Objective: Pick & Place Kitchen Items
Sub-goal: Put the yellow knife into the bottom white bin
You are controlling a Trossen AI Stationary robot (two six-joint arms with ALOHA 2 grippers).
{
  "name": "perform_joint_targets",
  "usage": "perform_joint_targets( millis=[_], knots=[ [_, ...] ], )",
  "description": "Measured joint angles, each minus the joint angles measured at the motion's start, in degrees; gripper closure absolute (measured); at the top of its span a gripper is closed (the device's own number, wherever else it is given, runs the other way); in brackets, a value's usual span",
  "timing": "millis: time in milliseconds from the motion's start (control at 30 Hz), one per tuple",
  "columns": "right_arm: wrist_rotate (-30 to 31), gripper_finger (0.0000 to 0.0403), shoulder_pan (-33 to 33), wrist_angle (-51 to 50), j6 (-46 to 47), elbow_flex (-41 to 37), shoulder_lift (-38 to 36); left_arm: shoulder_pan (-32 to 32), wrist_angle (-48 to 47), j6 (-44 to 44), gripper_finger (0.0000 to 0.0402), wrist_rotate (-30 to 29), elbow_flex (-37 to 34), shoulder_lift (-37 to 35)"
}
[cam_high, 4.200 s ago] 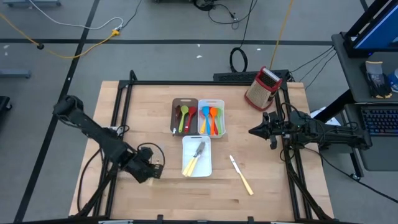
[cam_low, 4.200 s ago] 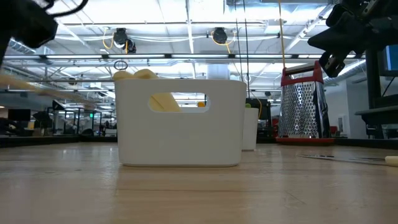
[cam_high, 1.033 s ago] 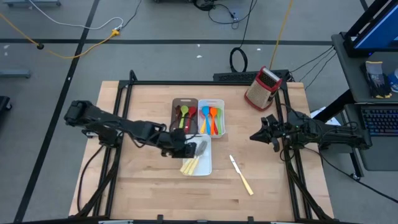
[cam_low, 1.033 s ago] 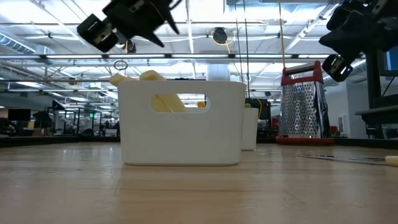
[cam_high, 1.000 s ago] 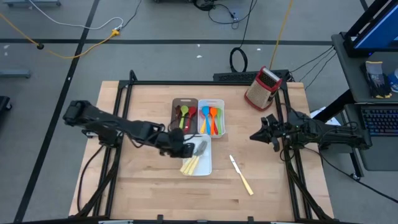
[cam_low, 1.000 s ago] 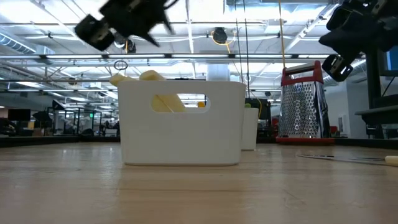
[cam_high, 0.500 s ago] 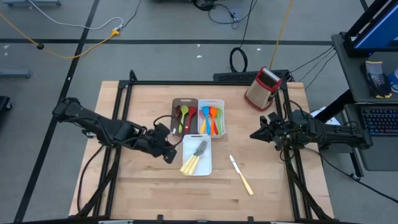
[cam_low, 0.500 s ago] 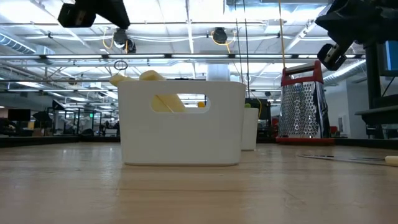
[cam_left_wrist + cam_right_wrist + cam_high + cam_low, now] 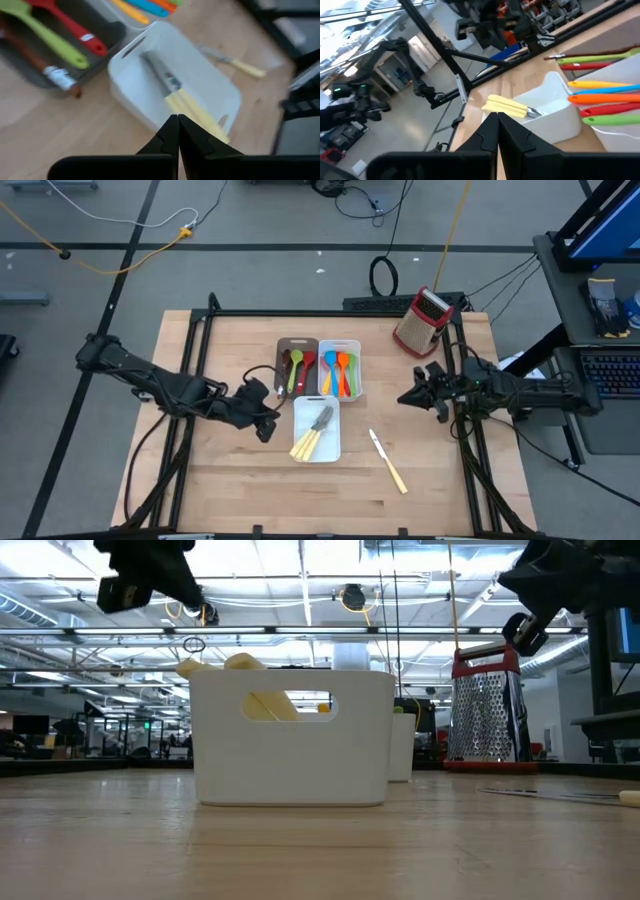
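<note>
A cream-handled knife lies alone on the bare tabletop, nearest the front edge and to the right of the trays. Just behind it, toward the middle, a white tray holds more cream-handled knives, their handles angled toward the front. The left gripper hovers just beside this tray's left edge, its jaws pressed together and holding nothing. Beyond the tray, two more trays stand side by side: a dark-brown tray with brown, green and red utensils, and a second white tray with blue and orange utensils. The right gripper hangs above the tabletop's right side, well apart from the trays, jaws together and empty. Farthest back, at the right rear corner, stands a red-and-metal box grater.
</note>
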Motion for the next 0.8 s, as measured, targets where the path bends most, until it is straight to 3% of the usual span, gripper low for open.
perform_joint_targets(
  millis=[200, 367, 600, 800],
  knots=[
    [2.69, 0.0403, 3.2, 4.47, 0.82, 0.0, 2.84, -0.02, 9.45, -0.7, 0.0396, -1.27, -11.91, -7.73],
    [7.94, 0.0403, 6.54, 4.43, 2.17, 0.0, 3.9, 0.45, 9.69, 2.56, 0.0399, -2.6, -19.08, -15.18],
    [20.74, 0.0403, 10.81, 6.11, 2.3, 0.37, 6.83, 2.6, 9.65, 10.86, 0.0398, -0.29, -27.22, -28.42],
    [26.64, 0.0403, 13.93, 3.39, 1.36, 5.82, 12.4, 5.59, 9.1, 18.06, 0.0393, 1.64, -32.42, -39.81]
  ],
)
